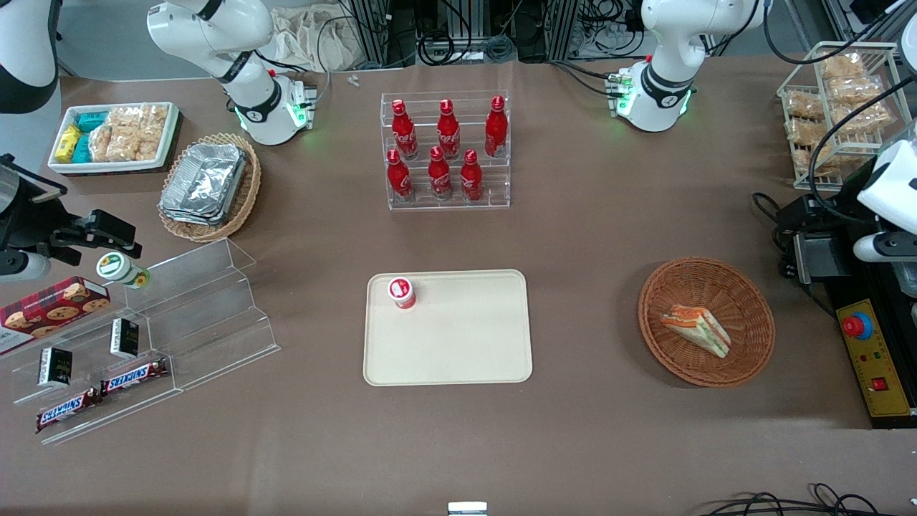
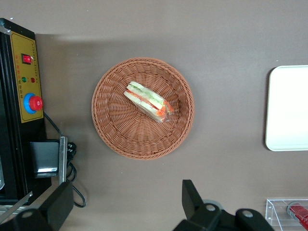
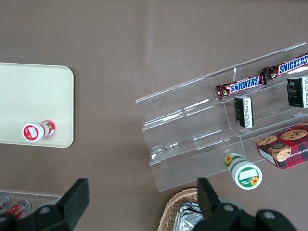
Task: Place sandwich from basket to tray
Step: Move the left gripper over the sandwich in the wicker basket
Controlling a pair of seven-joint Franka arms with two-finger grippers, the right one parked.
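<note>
The sandwich [image 1: 695, 328] is a triangular wedge of white bread with orange and green layers. It lies in the round reddish-brown basket [image 1: 648, 308] toward the working arm's end of the table. The cream tray [image 1: 458, 344] lies flat at mid-table, apart from the basket, with a small red-capped bottle [image 1: 402, 292] standing on one corner. In the left wrist view my gripper [image 2: 126, 202] hangs open and empty high over bare table. It is a little farther from the front camera than the basket [image 2: 103, 115] and the sandwich [image 2: 149, 101]. The tray's edge [image 2: 288, 108] shows there too.
A black control box with a red stop button [image 1: 870, 358] and cables sit beside the basket. An acrylic rack of red cola bottles [image 1: 448, 150] stands farther back than the tray. A wire rack of snacks [image 1: 838, 107], a stepped acrylic shelf [image 1: 200, 322] and a tan basket of foil containers [image 1: 208, 183] line the table's ends.
</note>
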